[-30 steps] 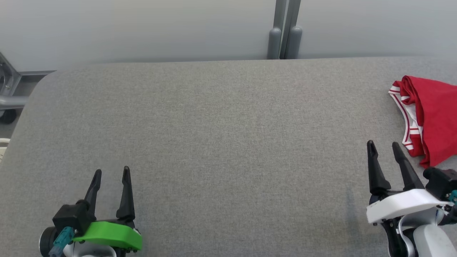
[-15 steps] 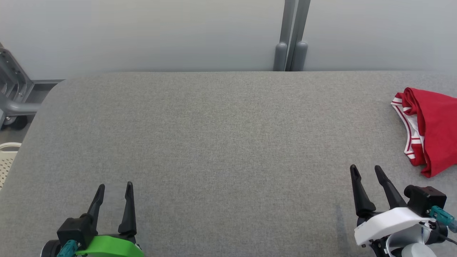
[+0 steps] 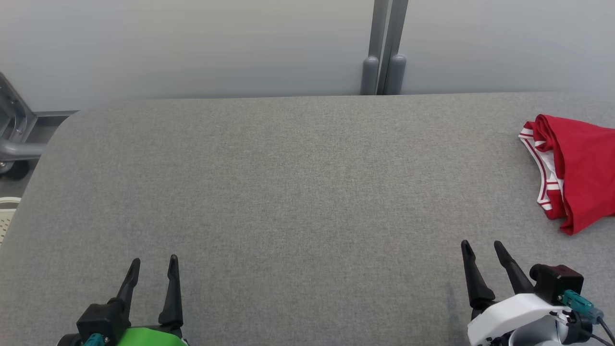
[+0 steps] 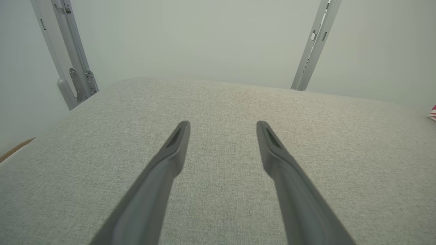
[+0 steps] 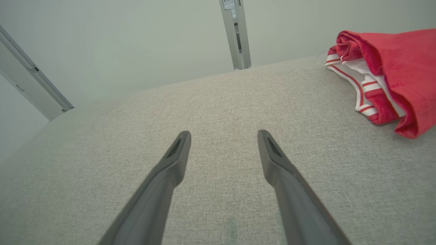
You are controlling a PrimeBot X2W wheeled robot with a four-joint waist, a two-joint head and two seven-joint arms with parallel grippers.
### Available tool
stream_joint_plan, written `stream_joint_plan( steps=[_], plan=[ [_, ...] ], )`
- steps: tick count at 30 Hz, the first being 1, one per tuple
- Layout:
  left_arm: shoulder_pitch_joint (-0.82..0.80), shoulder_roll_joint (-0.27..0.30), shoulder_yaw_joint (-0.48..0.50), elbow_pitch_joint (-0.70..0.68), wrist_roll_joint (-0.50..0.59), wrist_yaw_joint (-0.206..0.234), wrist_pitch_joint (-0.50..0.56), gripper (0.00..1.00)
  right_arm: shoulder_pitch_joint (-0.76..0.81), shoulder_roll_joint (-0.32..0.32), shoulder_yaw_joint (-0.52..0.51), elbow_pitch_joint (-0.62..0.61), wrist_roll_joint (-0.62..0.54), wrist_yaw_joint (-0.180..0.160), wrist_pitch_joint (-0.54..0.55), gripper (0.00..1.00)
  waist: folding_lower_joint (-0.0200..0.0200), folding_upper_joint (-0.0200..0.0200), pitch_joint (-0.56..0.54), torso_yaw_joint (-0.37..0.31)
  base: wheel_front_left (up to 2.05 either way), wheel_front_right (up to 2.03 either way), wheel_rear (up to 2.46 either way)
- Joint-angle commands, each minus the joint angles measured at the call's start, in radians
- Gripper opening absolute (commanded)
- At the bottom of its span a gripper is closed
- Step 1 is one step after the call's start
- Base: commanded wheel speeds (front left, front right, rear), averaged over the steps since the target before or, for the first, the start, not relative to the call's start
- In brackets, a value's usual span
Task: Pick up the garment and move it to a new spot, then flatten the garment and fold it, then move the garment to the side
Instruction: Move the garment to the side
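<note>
The garment (image 3: 581,168) is red with white-and-red striped trim, folded into a compact bundle at the far right of the grey table (image 3: 288,182). In the right wrist view the garment (image 5: 391,71) lies at the upper right, apart from the fingers. My right gripper (image 3: 481,245) stands open near the front right, below and left of the garment, holding nothing. My left gripper (image 3: 153,260) is open at the front left, far from the garment. A sliver of the garment (image 4: 433,113) peeks in at the right edge of the left wrist view.
A grey post (image 3: 383,48) rises behind the table's far edge against a pale wall. A grey metal frame (image 3: 17,139) stands off the table's left end, with a pale perforated basket (image 3: 6,216) below it.
My right gripper has drawn back toward the front edge, away from the garment. The left gripper also sits lower in the picture. The head camera has shifted; the garment stays put.
</note>
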Motion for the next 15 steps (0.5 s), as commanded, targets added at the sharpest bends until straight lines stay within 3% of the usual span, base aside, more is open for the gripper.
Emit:
stream_joint_plan(
  steps=[1, 15],
  plan=[
    [0.011, -0.001, 0.005, -0.003, 0.007, -0.004, 0.001, 1.0, -0.002, 0.0, 0.0, 0.003, -0.004, 0.0, -0.002, 1.0, 0.0001, 0.0, -0.001, 0.001, 0.0, 0.0, 0.0],
    [0.013, -0.008, 0.013, 0.004, 0.011, -0.006, 0.001, 1.0, 0.0, 0.005, 0.021, 0.027, -0.003, 0.0, -0.011, 1.0, 0.0001, 0.0, -0.017, 0.017, 0.0, 0.0, 0.0]
  ],
)
